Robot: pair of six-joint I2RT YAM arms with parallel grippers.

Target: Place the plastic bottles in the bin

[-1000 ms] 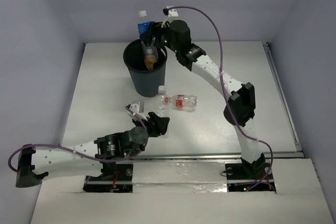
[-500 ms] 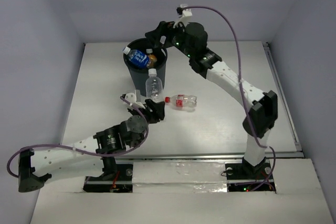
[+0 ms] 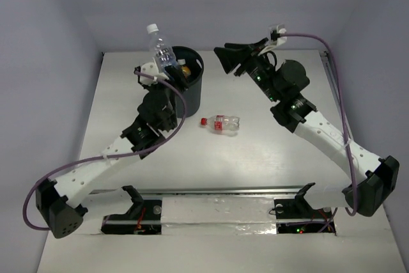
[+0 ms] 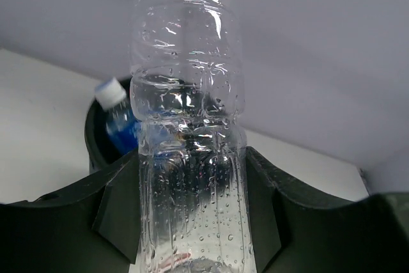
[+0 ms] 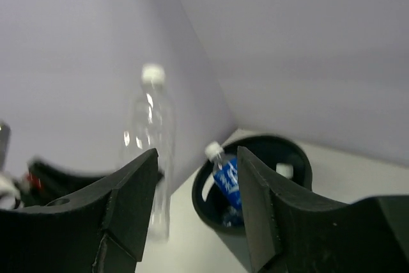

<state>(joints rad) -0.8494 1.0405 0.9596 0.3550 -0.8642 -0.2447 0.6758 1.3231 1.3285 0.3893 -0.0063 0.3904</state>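
My left gripper (image 3: 167,68) is shut on the plain clear bottle (image 3: 160,44), held upright and raised at the left rim of the black bin (image 3: 190,97). In the left wrist view the clear bottle (image 4: 188,158) fills the gap between the fingers, and the bin (image 4: 94,142) behind holds a blue-labelled, white-capped bottle (image 4: 120,119). Something orange (image 3: 185,68) shows inside the bin. A red-labelled bottle (image 3: 221,123) lies on its side on the table right of the bin. My right gripper (image 3: 225,55) hangs open and empty to the right of the bin, facing the bin (image 5: 291,171).
The white table (image 3: 275,145) is walled by grey panels at the back and sides. A metal rail (image 3: 345,119) runs along its right edge. Purple cables loop over both arms.
The right gripper let the blue-labelled bottle drop into the bin and pulled back to the right. The left arm took the clear bottle from the table and lifted it to the bin's rim.
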